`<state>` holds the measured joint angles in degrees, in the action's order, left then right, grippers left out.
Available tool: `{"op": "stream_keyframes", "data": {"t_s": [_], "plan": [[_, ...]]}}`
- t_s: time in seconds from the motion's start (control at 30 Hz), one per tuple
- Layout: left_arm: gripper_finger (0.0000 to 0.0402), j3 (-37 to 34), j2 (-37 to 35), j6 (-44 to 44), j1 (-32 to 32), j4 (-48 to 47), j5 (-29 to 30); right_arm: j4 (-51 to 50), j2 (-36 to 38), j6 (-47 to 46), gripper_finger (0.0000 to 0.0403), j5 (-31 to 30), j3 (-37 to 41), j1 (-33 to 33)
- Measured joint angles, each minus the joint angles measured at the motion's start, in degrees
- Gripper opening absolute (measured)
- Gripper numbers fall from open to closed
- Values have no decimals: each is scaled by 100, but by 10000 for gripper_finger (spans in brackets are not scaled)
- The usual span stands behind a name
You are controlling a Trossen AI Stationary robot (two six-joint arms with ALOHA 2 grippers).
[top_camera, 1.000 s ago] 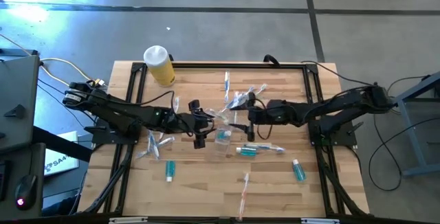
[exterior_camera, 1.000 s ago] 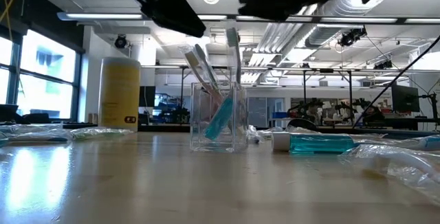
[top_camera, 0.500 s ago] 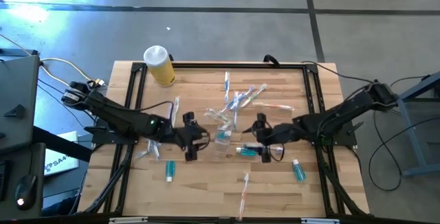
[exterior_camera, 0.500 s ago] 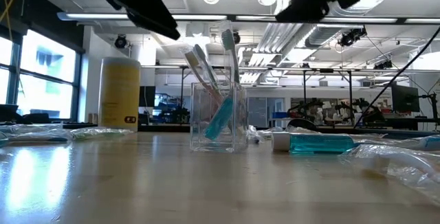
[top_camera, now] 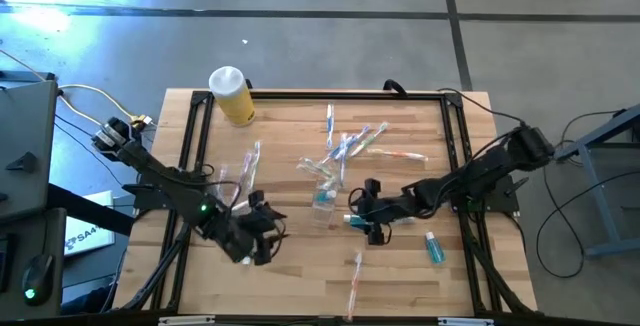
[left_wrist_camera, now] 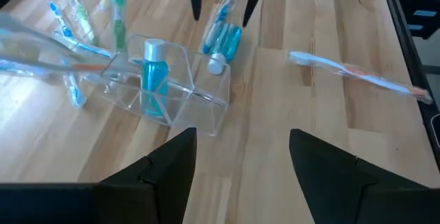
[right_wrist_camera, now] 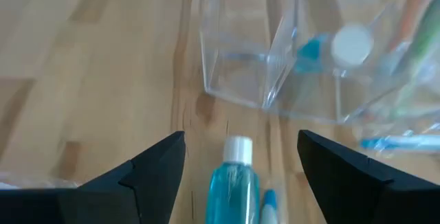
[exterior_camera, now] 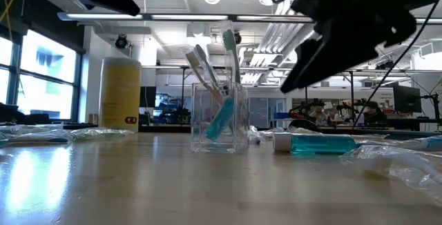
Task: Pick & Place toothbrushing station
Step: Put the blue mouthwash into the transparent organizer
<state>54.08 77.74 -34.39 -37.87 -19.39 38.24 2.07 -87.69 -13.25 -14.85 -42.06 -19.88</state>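
The clear plastic cup (top_camera: 322, 202) stands mid-table with pale toothbrushes (exterior_camera: 228, 56) and a teal tube (left_wrist_camera: 155, 73) upright in it. Just to its right a teal white-capped tube (right_wrist_camera: 237, 176) lies flat on the wood. My right gripper (top_camera: 360, 216) hovers open above that tube, one finger on either side of its cap (right_wrist_camera: 238, 148), clear of it in the low view. My left gripper (top_camera: 268, 243) is open and empty, near-left of the cup, pointing back at it. More toothbrushes (top_camera: 345, 144) lie toward the far edge.
A yellow bottle (top_camera: 231, 94) with a white cap stands at the far left corner. Another teal tube (top_camera: 433, 248) lies near right, and a loose toothbrush (top_camera: 355, 276) lies near the front edge. Clear wrappers (top_camera: 245, 166) lie left of the cup. Black rails frame the table.
My left gripper has swung away from the cup toward the table's near-left, staying open. My right gripper has moved toward the near edge and come down, tipping its fingers lower over the lying teal tube. The cup and its contents have kept still.
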Motion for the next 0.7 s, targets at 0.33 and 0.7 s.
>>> {"op": "stream_keyframes", "data": {"t_s": [0.33,0.7], "plan": [[227,-4,445,-674,-431,41,286,455,-998,-201,274,151,-155,0],[227,-7,768,-813,-458,377,191,-140,-1853,-306,274,171,-862,-2]]}}
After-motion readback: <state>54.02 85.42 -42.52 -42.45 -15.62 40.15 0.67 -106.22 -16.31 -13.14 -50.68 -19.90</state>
